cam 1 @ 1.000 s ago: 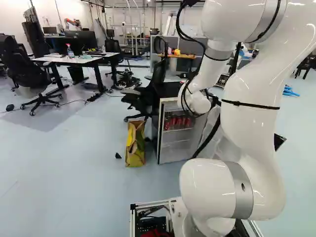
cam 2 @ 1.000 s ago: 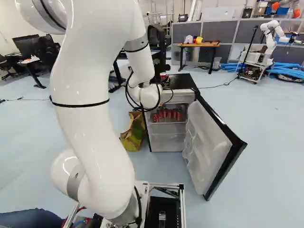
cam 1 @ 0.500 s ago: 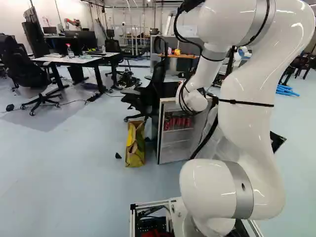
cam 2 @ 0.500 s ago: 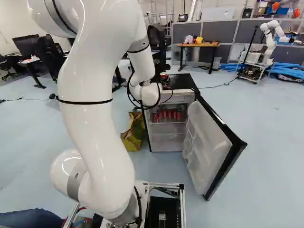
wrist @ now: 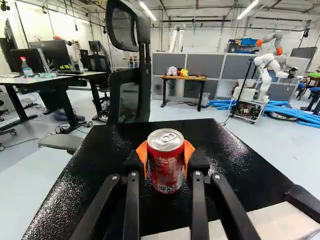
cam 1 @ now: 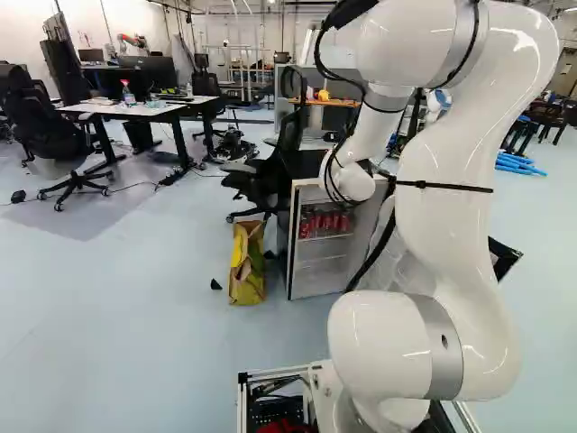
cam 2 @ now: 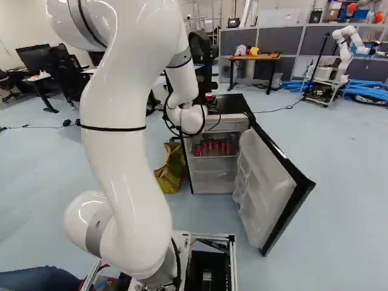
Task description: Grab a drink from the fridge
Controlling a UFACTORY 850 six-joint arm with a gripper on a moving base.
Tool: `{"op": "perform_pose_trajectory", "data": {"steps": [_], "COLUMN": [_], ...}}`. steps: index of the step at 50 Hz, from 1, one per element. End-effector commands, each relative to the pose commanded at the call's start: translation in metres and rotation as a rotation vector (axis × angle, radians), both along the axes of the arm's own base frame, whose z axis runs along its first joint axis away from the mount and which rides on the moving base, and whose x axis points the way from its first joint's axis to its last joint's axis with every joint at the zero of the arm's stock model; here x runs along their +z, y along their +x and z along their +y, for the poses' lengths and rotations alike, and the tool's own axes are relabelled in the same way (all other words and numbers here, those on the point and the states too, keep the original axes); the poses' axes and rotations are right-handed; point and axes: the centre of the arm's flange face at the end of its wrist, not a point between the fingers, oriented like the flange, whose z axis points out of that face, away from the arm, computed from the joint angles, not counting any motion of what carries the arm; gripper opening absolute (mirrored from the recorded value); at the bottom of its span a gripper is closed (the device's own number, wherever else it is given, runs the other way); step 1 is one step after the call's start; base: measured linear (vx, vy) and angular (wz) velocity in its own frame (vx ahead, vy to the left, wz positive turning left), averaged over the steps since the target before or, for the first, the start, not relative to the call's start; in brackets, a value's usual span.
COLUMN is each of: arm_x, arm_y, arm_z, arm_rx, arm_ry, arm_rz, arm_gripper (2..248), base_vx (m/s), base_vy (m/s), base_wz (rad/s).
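The end effector [cam 2: 209, 99] is closed on a red drink can [wrist: 166, 162], its orange pads [wrist: 142, 156] touching the can from two sides. The white arm [cam 1: 451, 180] reaches forward to the fridge, its wrist in front of the fridge's upper front edge. At the left of the left base view stands a white-topped table [cam 1: 131, 110], well apart from the fridge. The compact fridge [cam 2: 233, 104] has a black top and is open at the front. Its door [cam 2: 267, 182] is swung wide, the ribbed inner side showing. A black mesh-back office chair [cam 1: 270, 171] stands beside the fridge, on the side away from the door. On that side too, near the front corner, a yellow-and-green bag [cam 1: 246, 262] stands upright on the floor. Inside the fridge, a row of red cans [cam 2: 216, 147] stands on the upper shelf [cam 2: 215, 157]. The held can is upright over the black top, between its two side edges as the wrist view shows it; whether its base touches that top cannot be told.
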Motion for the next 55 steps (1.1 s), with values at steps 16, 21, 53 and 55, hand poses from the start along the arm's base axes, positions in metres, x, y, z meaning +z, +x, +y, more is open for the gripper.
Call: {"op": "perform_pose_trajectory", "data": {"steps": [16, 21, 53, 55], "arm_x": [-0.0008, -0.0008, -0.0008, -0.0008], "arm_y": [0.0016, 0.0016, 0.0016, 0.0016], "arm_z": [-0.0004, -0.0004, -0.0004, -0.0004], "arm_rx": [-0.004, -0.004, -0.004, -0.004], "arm_ry": [0.002, 0.002, 0.002, 0.002], "arm_rz": [0.005, 0.005, 0.005, 0.005], "arm_gripper": [92, 92, 244, 247], "base_vx": [0.0, 0.0, 0.0, 0.0], "base_vy": [0.0, 0.0, 0.0, 0.0], "base_wz": [0.0, 0.0, 0.0, 0.0]}}
